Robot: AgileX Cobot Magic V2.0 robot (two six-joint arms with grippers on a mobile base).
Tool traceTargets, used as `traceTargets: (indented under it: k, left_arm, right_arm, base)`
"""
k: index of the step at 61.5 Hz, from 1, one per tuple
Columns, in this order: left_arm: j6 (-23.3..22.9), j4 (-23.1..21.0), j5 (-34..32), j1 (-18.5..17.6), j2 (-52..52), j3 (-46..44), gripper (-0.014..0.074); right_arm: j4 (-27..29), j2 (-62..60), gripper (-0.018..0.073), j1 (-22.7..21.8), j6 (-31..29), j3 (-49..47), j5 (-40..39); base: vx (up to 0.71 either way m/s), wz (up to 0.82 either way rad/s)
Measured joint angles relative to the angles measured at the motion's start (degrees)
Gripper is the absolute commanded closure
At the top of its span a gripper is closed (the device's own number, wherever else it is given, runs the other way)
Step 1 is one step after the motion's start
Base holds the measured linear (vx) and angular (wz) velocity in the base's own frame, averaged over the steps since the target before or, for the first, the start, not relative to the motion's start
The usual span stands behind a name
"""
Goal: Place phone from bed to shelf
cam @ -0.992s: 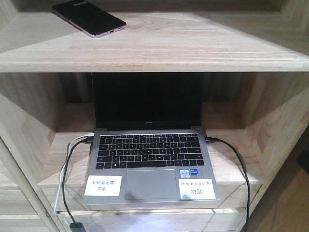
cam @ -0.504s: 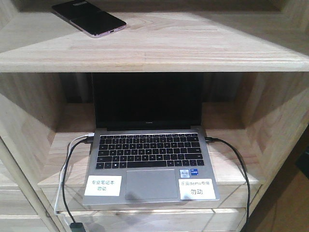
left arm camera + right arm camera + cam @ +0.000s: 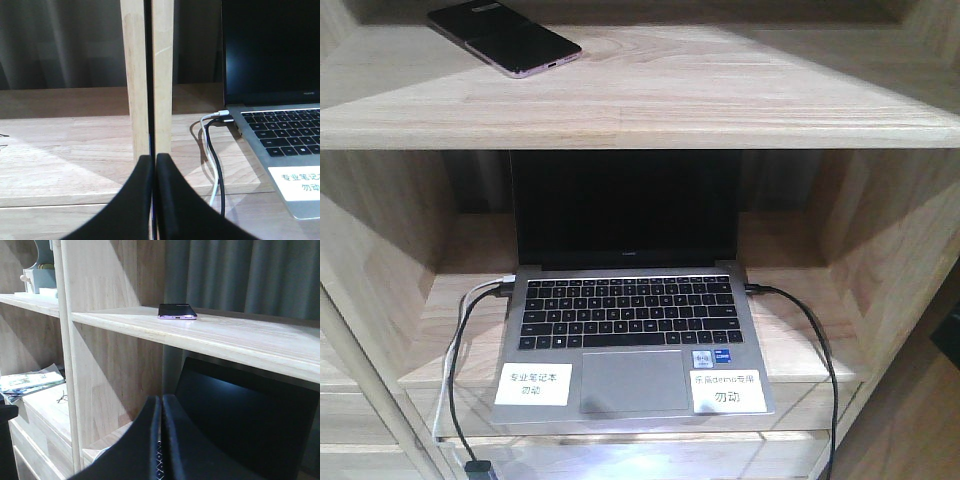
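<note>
Front-facing view shows the pale wood shelf [image 3: 720,95] with an open grey laptop [image 3: 630,320] in its lower bay. On the upper board, near its left rear corner, lies the black phone [image 3: 505,38], flat. Left end effector [image 3: 154,200] and right end effector [image 3: 161,440] are both closed, empty.

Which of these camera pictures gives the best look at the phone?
The front-facing view: it looks down on the phone lying flat on the shelf above the laptop, showing its dark face and pinkish end. The right wrist view shows it only edge-on and small. The left wrist view does not show it at all.
</note>
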Motion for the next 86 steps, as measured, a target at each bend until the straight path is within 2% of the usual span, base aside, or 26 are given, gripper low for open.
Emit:
traceTargets:
  k: [6,11,20,35,42,46,54,65,77,86]
  left_arm:
    - [0.0,0.0,0.0,0.0,0.0,0.0,0.0596]
    - [0.0,0.0,0.0,0.0,0.0,0.0,0.0596]
    - [0.0,0.0,0.0,0.0,0.0,0.0,0.0596]
    - [0.0,0.0,0.0,0.0,0.0,0.0,0.0596]
    - [0.0,0.0,0.0,0.0,0.0,0.0,0.0596]
    - [0.0,0.0,0.0,0.0,0.0,0.0,0.0596]
    - [0.0,0.0,0.0,0.0,0.0,0.0,0.0596]
    - [0.0,0.0,0.0,0.0,0.0,0.0,0.0596]
    - [0.0,0.0,0.0,0.0,0.0,0.0,0.0596]
    - [0.0,0.0,0.0,0.0,0.0,0.0,0.0596]
  right_arm:
    - [-1.5,0.0,0.0567,0.0,2.0,0.0,-0.1]
    - [-5.5,0.0,0.0567,0.0,5.6,0.0,-0.1]
    - [-16.6,0.0,0.0567,0.0,17.1,0.0,-0.1]
    - [-39.6,0.0,0.0567,0.0,38.0,0.0,0.4]
    - [-47.3,-0.6,0.0567,-0.7,44.8,0.7,0.4]
    - [-49.0,-1.5,0.0567,-2.1,46.2,1.9,0.4]
    - [-49.3,-5.6,0.0567,-8.2,47.0,6.2,0.4]
    - [-49.4,-11.3,0.0567,-14.3,45.1,13.0,-1.1]
    - [-49.4,-15.6,0.0567,-17.8,43.5,20.6,-5.2]
    - [-49.4,-16.1,0.0567,-18.7,43.4,26.5,-11.4]
  base:
    - [0.0,0.0]
    - [0.0,0.0]
    - [0.0,0.0]
    - [0.0,0.0]
    - [0.0,0.0]
    - [0.0,0.0]
    - [0.0,0.0]
    - [0.0,0.0]
    - [0.0,0.0]
    - [0.0,0.0]
